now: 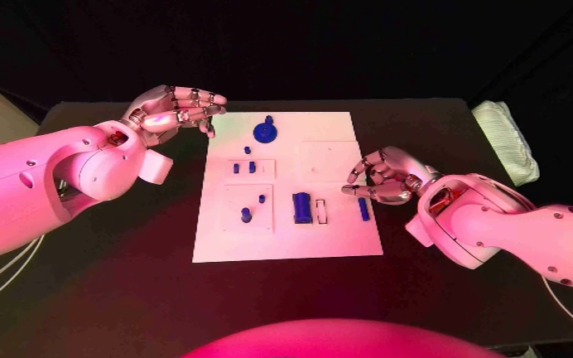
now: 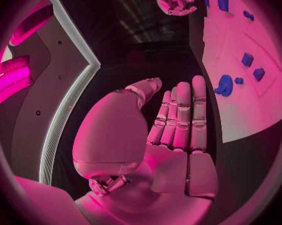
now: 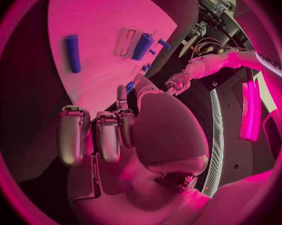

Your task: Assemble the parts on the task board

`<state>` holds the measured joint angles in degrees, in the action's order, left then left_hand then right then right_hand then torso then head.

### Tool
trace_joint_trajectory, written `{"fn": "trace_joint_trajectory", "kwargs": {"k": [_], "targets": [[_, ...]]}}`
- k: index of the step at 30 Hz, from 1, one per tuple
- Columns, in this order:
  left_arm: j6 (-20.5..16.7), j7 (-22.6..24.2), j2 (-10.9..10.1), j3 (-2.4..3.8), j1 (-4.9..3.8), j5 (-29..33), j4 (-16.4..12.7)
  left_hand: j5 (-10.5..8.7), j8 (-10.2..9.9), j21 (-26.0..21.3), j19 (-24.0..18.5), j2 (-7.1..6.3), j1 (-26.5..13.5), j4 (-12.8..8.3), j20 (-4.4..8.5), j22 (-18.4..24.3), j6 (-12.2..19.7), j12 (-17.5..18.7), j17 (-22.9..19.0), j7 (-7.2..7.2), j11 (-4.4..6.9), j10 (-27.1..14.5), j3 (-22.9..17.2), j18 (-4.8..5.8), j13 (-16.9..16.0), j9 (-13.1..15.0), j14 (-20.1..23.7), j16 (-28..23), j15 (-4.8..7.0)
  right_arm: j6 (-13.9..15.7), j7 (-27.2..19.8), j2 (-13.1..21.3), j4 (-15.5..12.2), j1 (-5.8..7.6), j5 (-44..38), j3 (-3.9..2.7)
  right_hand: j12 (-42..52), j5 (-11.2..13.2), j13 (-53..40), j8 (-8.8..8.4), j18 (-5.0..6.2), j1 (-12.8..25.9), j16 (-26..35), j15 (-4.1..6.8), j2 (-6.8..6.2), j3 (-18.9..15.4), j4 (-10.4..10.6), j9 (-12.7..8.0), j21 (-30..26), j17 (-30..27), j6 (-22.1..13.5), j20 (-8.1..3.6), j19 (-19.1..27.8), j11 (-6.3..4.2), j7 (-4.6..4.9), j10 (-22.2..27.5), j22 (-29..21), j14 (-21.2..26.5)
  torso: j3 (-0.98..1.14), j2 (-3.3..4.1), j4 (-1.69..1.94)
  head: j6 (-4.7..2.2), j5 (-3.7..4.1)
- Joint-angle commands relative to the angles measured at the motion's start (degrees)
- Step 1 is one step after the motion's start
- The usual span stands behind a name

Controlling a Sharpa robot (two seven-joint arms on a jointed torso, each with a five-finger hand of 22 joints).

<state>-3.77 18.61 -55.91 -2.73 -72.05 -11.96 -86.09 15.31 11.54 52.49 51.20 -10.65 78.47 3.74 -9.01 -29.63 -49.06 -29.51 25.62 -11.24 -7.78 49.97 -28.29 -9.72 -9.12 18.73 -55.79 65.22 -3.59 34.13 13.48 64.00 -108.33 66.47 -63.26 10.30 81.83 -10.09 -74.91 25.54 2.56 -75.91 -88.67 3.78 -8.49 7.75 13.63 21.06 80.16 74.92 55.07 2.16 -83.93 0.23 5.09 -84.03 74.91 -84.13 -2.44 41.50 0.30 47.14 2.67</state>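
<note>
The white task board (image 1: 286, 238) lies in the middle of the black table. On it rest a round blue disc with a knob (image 1: 265, 133) at the far end, a large blue block (image 1: 302, 207), a blue bar (image 1: 364, 209) near the right edge, and several small blue pieces (image 1: 246, 215). My left hand (image 1: 179, 109) hovers off the board's far left corner, fingers loosely bent, holding nothing; its fingers (image 2: 181, 115) lie side by side. My right hand (image 1: 382, 177) hangs over the board's right edge just beyond the bar (image 3: 72, 52), fingers half curled and empty.
A white folded pad (image 1: 507, 138) lies at the table's far right edge. Bare black tabletop (image 1: 119, 275) surrounds the board on the left, right and near sides. The other arm's hand (image 3: 177, 82) appears across the board (image 3: 97, 25) in the right wrist view.
</note>
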Motion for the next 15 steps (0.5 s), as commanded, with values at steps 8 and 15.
{"fn": "trace_joint_trajectory", "kwargs": {"k": [8, 15], "targets": [[-0.4, 3.1, -0.2, 0.01, 0.37, 2.3, -0.7, 0.31, 0.4, -0.4, 0.4, 0.53, -0.3, 0.5, -0.06, 0.1, 0.4, -0.3, 0.1, -0.05, -0.03, -0.1, 0.0, -0.82, 0.1, -0.1, 0.2, -0.2, -0.13, -4.3, 3.5, 4.3, -0.1, -0.79, -9.0, 0.57, -0.6, 0.9, -10.0, -0.61, -0.23, 0.7, 0.2, -0.59, -1.54, -0.6, 1.9, -0.3, -0.3, 12.2, 0.7, 0.61, -2.9, 0.51, 0.10, -1.5, 9.1, -5.2, 0.30, -0.22, -0.32, -0.05, 0.86], [-0.3, 3.1, -0.3, 0.01, 0.82, 2.4, -0.8, 0.31, 0.4, -0.4, 0.4, 0.53, -0.3, 0.5, -0.06, 0.1, 0.4, -0.3, 0.1, -0.05, -0.03, -0.1, 0.0, -0.82, 0.1, -0.1, 0.2, -0.2, -0.13, -5.3, 8.0, 4.3, 0.3, -1.85, -13.5, 0.86, -0.6, 1.2, -10.0, -0.40, -0.25, 1.8, 0.2, -0.43, -1.93, -1.7, 3.0, -0.3, -0.2, 12.3, 1.9, 0.57, -3.0, 0.26, -0.23, -1.5, 9.3, -5.2, 0.35, -0.36, -0.24, 0.07, 0.95]]}}
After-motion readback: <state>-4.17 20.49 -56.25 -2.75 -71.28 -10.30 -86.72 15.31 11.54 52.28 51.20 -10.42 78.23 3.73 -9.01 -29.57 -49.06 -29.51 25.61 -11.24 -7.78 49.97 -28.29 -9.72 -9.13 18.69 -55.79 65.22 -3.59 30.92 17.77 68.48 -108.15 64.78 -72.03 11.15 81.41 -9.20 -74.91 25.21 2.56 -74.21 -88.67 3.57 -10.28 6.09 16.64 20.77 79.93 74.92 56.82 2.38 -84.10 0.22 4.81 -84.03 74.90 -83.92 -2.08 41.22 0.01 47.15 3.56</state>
